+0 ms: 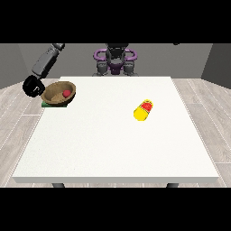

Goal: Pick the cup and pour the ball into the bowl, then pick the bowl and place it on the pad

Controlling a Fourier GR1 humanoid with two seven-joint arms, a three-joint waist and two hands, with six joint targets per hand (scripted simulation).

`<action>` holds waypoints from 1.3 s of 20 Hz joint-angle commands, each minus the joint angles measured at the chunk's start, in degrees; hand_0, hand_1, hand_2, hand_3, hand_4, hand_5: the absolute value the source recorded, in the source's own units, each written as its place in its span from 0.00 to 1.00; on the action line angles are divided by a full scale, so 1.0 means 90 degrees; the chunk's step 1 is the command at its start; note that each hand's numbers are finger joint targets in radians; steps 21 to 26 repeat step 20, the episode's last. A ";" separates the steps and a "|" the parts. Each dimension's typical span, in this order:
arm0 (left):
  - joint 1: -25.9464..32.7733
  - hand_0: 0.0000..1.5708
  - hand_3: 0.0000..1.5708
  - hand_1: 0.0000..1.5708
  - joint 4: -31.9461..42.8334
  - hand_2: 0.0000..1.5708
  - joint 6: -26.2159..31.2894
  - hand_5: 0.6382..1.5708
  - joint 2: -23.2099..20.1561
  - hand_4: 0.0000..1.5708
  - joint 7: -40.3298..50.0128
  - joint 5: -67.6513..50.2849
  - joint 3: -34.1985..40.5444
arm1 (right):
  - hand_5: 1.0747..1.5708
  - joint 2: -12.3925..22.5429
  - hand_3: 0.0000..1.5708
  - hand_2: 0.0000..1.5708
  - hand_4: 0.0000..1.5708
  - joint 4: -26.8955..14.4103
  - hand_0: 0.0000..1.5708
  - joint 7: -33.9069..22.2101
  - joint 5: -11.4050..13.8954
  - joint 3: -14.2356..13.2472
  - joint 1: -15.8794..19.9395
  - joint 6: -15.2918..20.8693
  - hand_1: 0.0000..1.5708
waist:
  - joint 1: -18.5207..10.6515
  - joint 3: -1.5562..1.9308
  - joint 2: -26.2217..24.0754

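Now, bowl (58, 93) on pad (49, 104), robot hand (33, 86) just beside.

A bare test room rather than a lived-in home: a large white square table (117, 135) stands on pale grey wood-plank flooring (205, 97), plain grey walls (18, 63) rise behind the table, and a dark humanoid robot torso with purple trim (115, 59) stands at the table's far edge.
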State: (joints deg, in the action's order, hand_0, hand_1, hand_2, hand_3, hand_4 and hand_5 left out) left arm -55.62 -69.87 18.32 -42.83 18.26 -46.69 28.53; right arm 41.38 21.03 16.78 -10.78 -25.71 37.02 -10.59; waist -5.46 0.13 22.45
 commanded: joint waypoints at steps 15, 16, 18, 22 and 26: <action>0.0574 0.00 0.00 0.00 -0.1451 0.00 -0.0450 0.99 -0.0275 0.00 0.0499 -0.0813 0.0398 | 0.72 0.1156 0.13 0.19 0.00 -0.0562 0.24 -0.0086 -0.0279 -0.0514 0.0524 -0.0144 0.24 | 0.0064 -0.0003 0.0492; 0.0684 0.00 0.00 0.00 -0.1652 0.00 -0.0639 0.99 0.0069 0.00 0.0482 -0.0642 0.0051 | 0.69 0.1172 0.00 0.16 0.00 -0.0518 0.24 -0.0513 -0.0226 -0.0396 0.0764 -0.0221 0.24 | 0.0030 -0.0006 0.0171; 0.0977 0.00 0.00 0.00 -0.1256 0.00 -0.0504 0.99 0.0049 0.00 0.0293 -0.0540 0.0261 | 0.63 0.1336 0.20 0.05 0.00 -0.0419 0.26 -0.0493 -0.0338 -0.0429 0.0571 -0.0878 0.26 | 0.0247 -0.0010 -0.0121; 0.0991 0.00 0.00 0.00 -0.0739 0.00 -0.0337 0.99 0.0211 0.00 0.0179 -0.0281 -0.0052 | 0.60 0.1309 0.26 0.08 0.20 -0.0108 0.24 -0.1024 -0.0298 -0.0264 0.0999 -0.0842 0.24 | 0.0294 -0.0026 -0.0648; 0.0991 0.00 0.00 0.00 -0.0739 0.00 -0.0337 0.99 0.0211 0.00 0.0179 -0.0281 -0.0052 | 0.60 0.1309 0.26 0.08 0.20 -0.0108 0.24 -0.1024 -0.0298 -0.0264 0.0999 -0.0842 0.24 | 0.0294 -0.0026 -0.0648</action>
